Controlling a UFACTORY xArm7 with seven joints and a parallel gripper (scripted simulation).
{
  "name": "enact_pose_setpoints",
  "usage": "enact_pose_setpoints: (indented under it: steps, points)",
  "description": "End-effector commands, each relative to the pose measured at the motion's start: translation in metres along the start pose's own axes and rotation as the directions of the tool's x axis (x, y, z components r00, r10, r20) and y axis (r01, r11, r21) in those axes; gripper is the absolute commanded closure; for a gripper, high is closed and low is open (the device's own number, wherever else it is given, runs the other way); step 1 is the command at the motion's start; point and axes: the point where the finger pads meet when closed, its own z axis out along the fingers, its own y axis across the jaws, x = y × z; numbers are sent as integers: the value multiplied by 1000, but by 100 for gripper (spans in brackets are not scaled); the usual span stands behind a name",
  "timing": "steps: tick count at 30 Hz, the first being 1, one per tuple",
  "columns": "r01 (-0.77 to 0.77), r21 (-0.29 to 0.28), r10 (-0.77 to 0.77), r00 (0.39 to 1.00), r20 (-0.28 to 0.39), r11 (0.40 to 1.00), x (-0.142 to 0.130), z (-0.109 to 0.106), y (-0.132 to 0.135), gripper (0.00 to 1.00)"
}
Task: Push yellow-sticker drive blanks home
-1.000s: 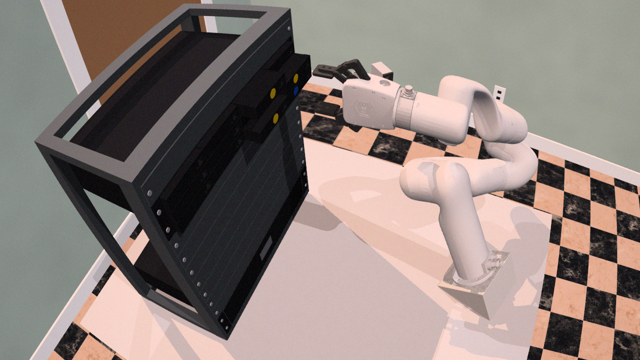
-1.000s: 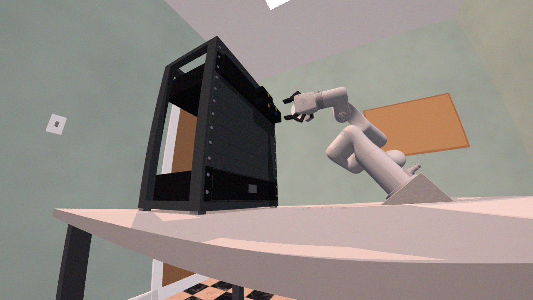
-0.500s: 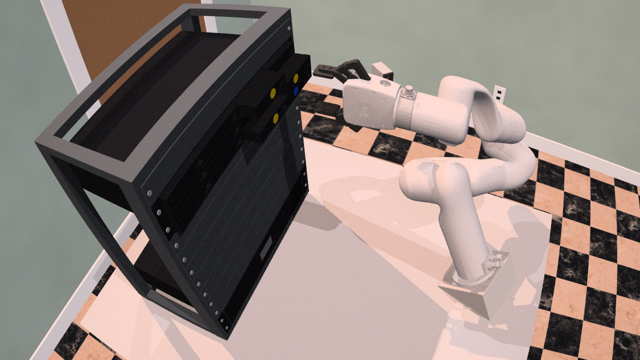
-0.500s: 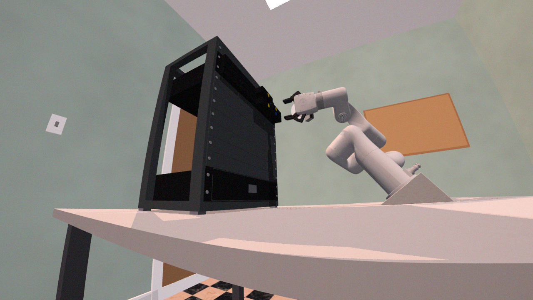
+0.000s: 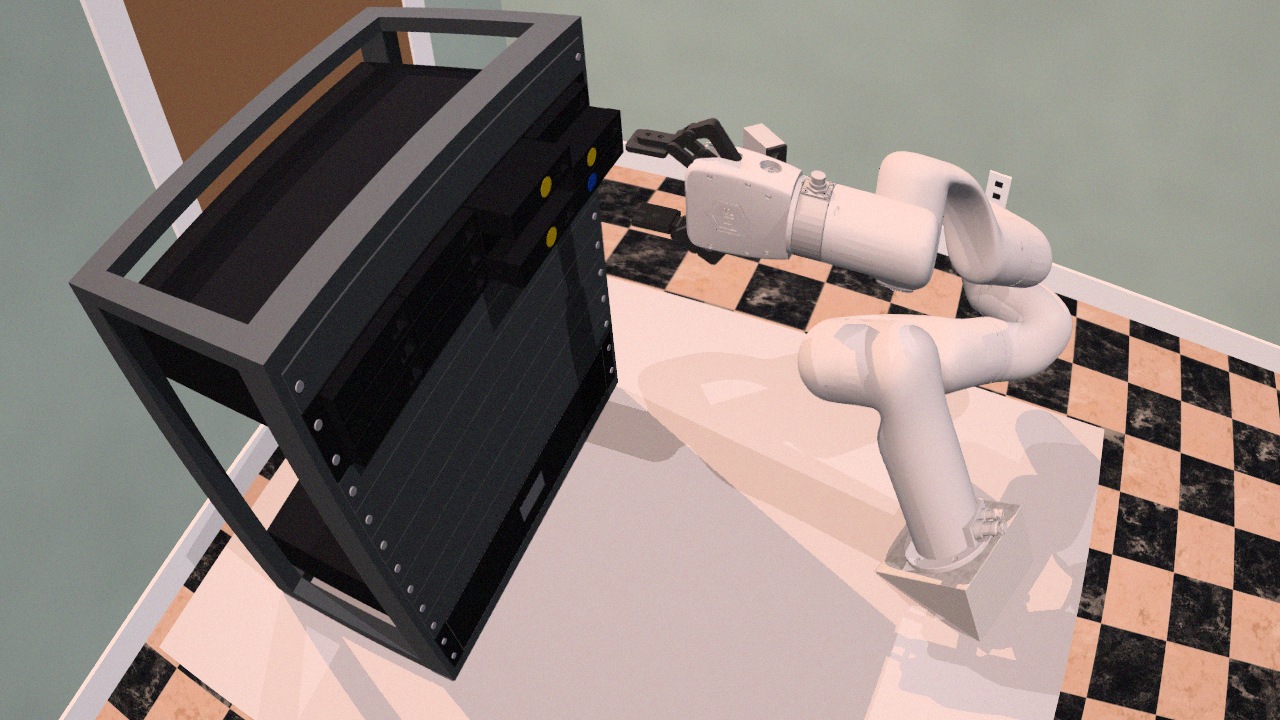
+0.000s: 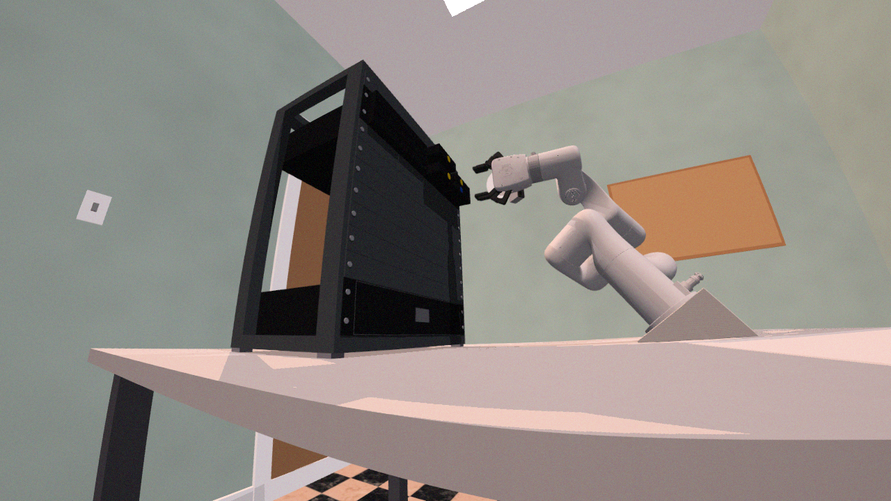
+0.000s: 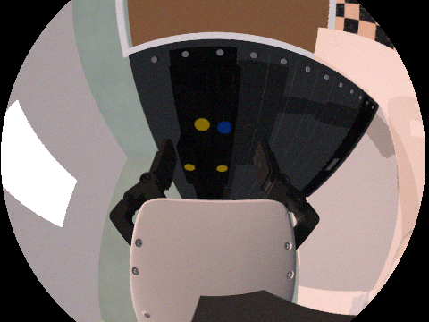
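The dark rack (image 5: 402, 205) (image 6: 339, 218) (image 7: 334, 138) stands on the table (image 5: 716, 537) (image 6: 498, 386). Several drive blanks stand out near the top of its front. Three carry yellow stickers: one (image 5: 545, 186) (image 7: 202, 124), a second (image 5: 591, 156) (image 7: 189, 167) and a third (image 5: 551, 236) (image 7: 222, 168). One carries a blue sticker (image 5: 591, 180) (image 6: 461, 188) (image 7: 224, 127). My gripper (image 5: 653, 179) (image 6: 479, 182) (image 7: 214, 148) is open and empty. It faces the stickered blanks at their height, a short gap in front of them, touching nothing.
The arm's base sits on a grey wedge (image 5: 948, 582) (image 6: 697, 317) at the table's right. The rack's lower front is flush dark panels (image 5: 501, 402). Beyond the table lie a chequered floor (image 5: 1190, 447) and green walls with a brown panel (image 6: 691, 205).
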Motion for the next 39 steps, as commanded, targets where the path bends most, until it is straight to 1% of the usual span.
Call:
enact_pose_setpoints:
  steps: [1,14,15,39]
  points:
    - [-1,2,1,1000,-1,1000,1,0,-1,0]
    - [-1,2,1,1000,-1,1000,1,0,-1,0]
    - [-1,2,1,1000,-1,1000,1,0,-1,100]
    - [-1,2,1,1000,-1,1000,1,0,-1,100]
